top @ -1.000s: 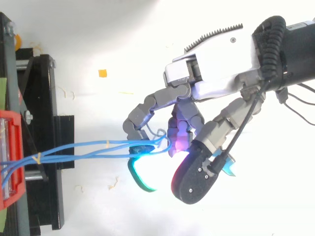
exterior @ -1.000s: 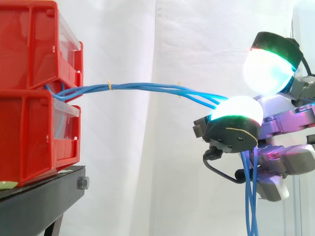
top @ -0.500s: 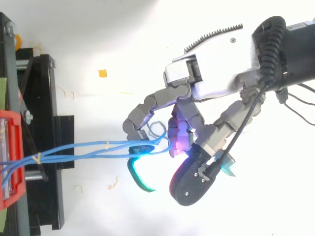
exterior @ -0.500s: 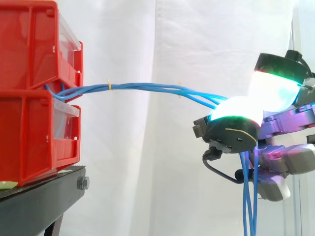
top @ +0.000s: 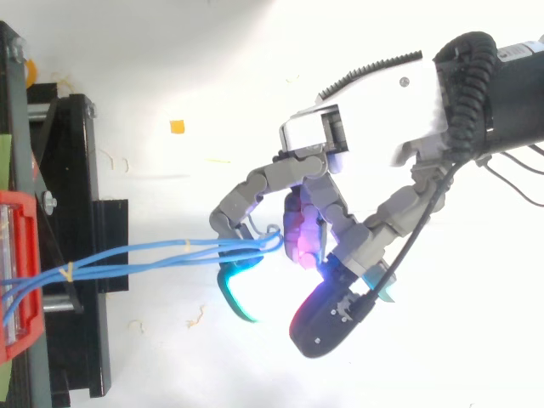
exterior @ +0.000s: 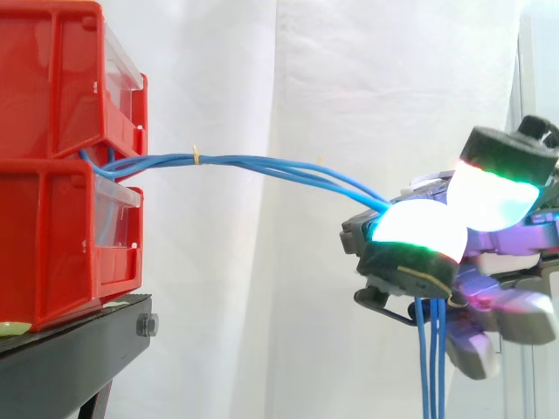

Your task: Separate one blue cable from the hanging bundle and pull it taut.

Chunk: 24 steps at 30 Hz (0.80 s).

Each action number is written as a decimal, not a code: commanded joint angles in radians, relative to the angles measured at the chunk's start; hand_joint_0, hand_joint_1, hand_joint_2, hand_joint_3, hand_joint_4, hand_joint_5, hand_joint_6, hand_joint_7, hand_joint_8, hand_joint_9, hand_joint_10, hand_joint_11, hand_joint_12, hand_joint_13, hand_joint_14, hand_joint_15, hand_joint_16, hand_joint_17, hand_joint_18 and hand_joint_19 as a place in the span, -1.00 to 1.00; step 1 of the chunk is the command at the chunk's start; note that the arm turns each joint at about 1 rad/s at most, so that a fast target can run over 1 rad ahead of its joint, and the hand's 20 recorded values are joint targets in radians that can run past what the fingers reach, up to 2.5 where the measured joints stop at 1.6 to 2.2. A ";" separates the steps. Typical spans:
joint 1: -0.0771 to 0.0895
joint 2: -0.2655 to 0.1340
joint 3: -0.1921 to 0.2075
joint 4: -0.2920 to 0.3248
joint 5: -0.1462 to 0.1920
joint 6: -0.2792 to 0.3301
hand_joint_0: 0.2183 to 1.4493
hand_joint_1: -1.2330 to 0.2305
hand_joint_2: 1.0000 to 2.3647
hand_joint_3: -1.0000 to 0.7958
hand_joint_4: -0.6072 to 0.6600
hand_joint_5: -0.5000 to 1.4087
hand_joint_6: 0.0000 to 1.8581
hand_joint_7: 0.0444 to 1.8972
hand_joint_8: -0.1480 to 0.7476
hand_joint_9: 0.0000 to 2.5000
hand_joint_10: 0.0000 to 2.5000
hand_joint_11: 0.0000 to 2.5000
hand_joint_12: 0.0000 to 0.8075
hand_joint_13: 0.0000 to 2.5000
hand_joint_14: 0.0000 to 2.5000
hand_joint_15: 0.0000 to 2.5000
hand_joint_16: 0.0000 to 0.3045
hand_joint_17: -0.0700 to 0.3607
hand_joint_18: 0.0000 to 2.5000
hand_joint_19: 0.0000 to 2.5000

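A bundle of thin blue cables [exterior: 262,165] comes out between two stacked red bins [exterior: 52,157] at the left and slopes down to the right. A small yellow tie [exterior: 196,156] binds it near the bins. My hand [exterior: 415,237] reaches in from the right, and its fingers curl round the bundle. The strands bend over a glowing pad and hang straight down below it [exterior: 430,367]. From above, the blue cables [top: 153,254] end in a loop hooked between the curled fingers of the hand [top: 365,144].
The bins stand on a black stand [exterior: 74,353], whose frame [top: 76,170] lies along the left edge from above. A small orange scrap [top: 177,127] and a few pale shavings lie on the white floor. A white curtain hangs behind.
The hand has dropped lower and tilted. Its upper glowing pad has come down next to the lower one, so the fingers are closer together. The cables now slope down more steeply.
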 commanded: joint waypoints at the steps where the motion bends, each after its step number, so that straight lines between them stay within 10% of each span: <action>1: 0.001 0.000 0.000 0.004 0.044 -0.380 -0.15 -0.49 -0.98 -0.04 -0.02 -0.32 -0.46 0.30 -0.43 0.51 -0.99 -0.83 -0.39 0.02 -0.99 -0.69 -0.61 -0.06 -0.29 -0.58; 3: 0.001 0.001 0.000 0.012 0.063 -0.509 -0.15 -0.49 -0.98 -0.04 -0.02 -0.32 -0.46 0.30 -0.43 0.51 -0.99 -0.83 -0.38 0.02 -0.99 -0.69 -0.61 -0.06 -0.29 -0.58; 14: 0.003 0.000 0.000 0.072 0.103 -0.771 -0.15 -0.48 -0.98 -0.04 -0.02 -0.32 -0.46 0.30 -0.43 0.51 -0.99 -0.83 -0.38 0.02 -0.99 -0.68 -0.63 -0.08 -0.28 -0.57; 24: 0.004 0.001 0.000 0.125 0.161 -1.311 -0.15 -0.48 -0.97 -0.05 -0.02 -0.32 -0.46 0.30 -0.44 0.50 -0.99 -0.82 -0.39 0.02 -0.99 -0.69 -0.63 -0.09 -0.28 -0.57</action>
